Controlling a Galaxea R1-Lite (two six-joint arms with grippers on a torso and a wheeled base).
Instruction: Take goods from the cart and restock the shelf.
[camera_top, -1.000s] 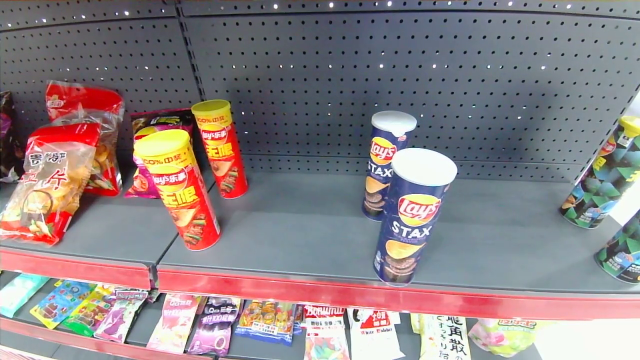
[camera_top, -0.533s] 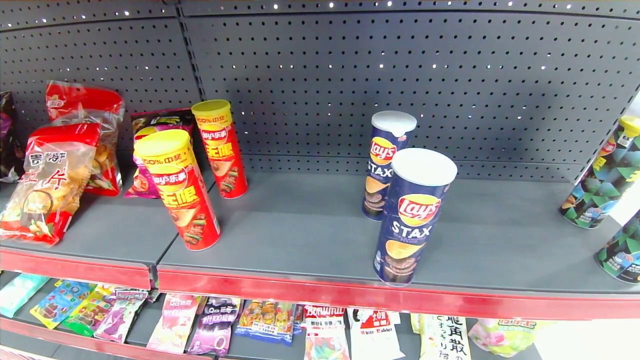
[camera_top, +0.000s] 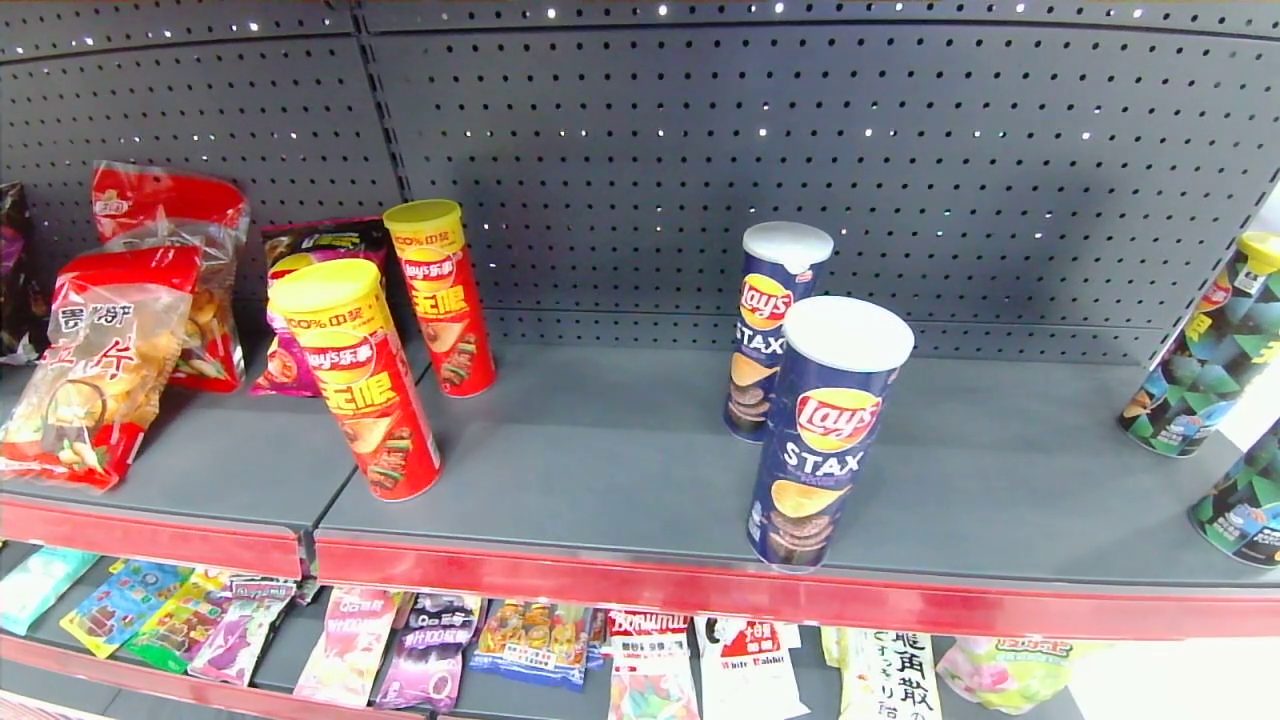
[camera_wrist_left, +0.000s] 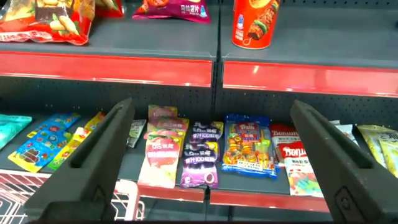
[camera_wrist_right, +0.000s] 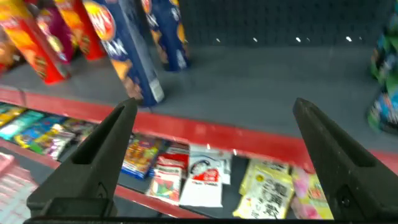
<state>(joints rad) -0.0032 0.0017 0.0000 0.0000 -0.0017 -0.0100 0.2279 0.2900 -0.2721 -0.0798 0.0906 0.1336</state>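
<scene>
Ahead of my right claw (camera_wrist_right: 214, 106), wide open and empty, the blue canister (camera_wrist_right: 134, 56) stands at the shelf (camera_wrist_right: 261, 81) edge. I judge it light, stiff and slick; grip mid-body. Left claw (camera_wrist_left: 211, 104) is likewise open and empty.

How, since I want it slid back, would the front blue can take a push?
The front blue can is tall and narrow by the shelf lip, so a high push likely tips it. Being round, it might roll once down.
</scene>
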